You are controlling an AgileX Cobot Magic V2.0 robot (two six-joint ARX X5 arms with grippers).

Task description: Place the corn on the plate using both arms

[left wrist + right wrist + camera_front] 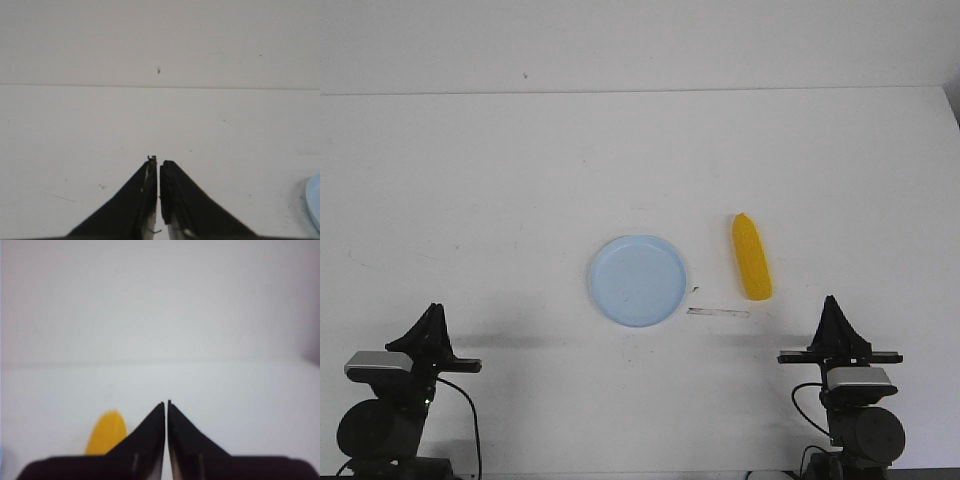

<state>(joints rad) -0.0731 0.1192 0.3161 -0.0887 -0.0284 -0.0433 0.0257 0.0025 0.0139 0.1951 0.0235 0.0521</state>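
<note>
Bright yellow smooth plastic corn cob [751,258] is lying on the white table [500,200], just right of the round pale-blue shallow plate [637,280], not touching it. A thin pale strip [718,313] is lying near the cob's closer end. Left black gripper [158,162] and right black gripper [166,403] are sitting near the front edge, well apart, fingers pressed together, holding nothing.

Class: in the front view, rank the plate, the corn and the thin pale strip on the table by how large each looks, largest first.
1. The plate, widest and roundest.
2. The corn, shorter than the plate is wide.
3. The thin pale strip, a little shorter than the corn and far thinner.
</note>
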